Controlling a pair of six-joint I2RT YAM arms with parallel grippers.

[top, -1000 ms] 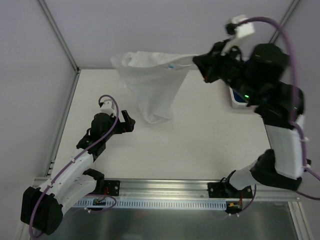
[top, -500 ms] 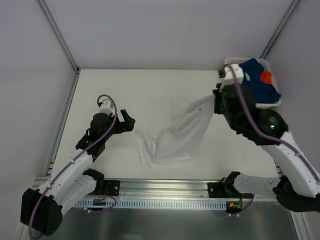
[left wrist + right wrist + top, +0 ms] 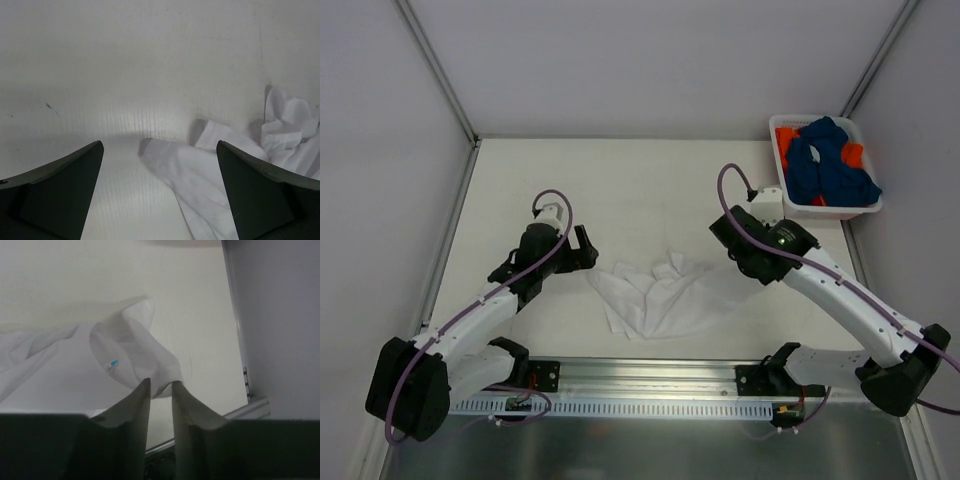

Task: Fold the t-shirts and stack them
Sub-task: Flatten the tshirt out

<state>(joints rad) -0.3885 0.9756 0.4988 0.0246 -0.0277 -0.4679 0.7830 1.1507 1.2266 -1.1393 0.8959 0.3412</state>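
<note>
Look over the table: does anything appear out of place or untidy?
The white t-shirt lies crumpled and bunched on the table, not spread flat. The blue and orange shirts sit heaped, unfolded, in the basket at the far right corner.

no legible text, white t-shirt (image 3: 60, 371) tag (image 3: 114, 363) blurred

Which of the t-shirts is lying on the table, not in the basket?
The white t-shirt, crumpled on the table; the dark blue shirts and orange shirts sit in the basket.
</note>
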